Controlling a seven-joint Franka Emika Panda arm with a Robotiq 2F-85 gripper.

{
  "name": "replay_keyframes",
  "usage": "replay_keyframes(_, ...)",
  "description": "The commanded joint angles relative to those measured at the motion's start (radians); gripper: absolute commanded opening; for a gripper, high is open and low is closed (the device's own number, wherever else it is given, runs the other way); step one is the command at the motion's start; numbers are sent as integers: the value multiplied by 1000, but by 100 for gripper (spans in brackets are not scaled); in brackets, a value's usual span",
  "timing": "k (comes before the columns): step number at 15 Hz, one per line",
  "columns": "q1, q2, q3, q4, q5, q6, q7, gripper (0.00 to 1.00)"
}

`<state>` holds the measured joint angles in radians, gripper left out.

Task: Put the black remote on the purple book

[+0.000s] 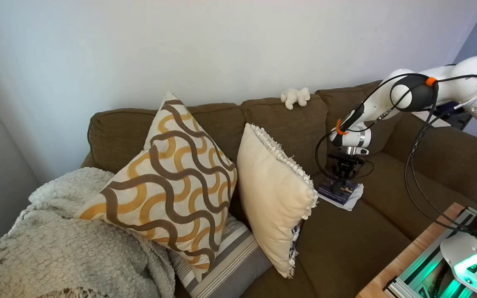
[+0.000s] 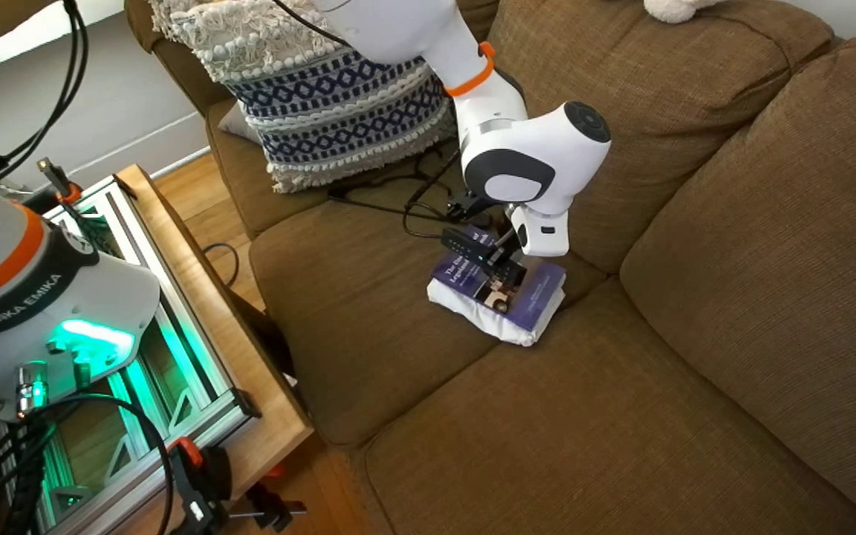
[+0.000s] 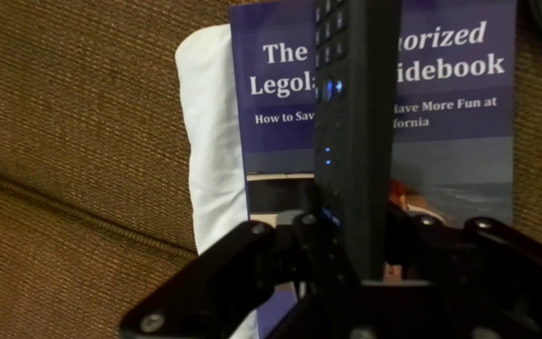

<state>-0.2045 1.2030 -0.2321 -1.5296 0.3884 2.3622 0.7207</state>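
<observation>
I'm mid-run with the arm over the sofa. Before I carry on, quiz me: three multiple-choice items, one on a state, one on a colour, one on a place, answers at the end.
1. How does the gripper stand?
A) open, with nothing in it
B) shut, with nothing in it
C) shut on the black remote

2. What colour is the cloth-like item under the purple book?
A) white
B) red
C) green

3. Where is the small stuffed toy?
A) in the gripper
B) on top of the sofa backrest
C) on the purple book

1: C, since the wrist view shows the remote clamped between the jaws.
2: A, since white sticks out past the book's edge in the wrist view.
3: B, since an exterior view shows it perched up there.
</observation>
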Motion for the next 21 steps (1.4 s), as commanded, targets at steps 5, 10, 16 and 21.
replay_keyframes(5, -7, 119, -22, 168, -70, -82, 78, 6)
replay_keyframes(10, -9, 159, -40, 232, -109, -150, 115, 6)
replay_keyframes(16, -13, 170, -30, 260, -118, -127, 120, 81)
replay_keyframes(21, -57, 29, 55, 127, -29, -2, -47, 100)
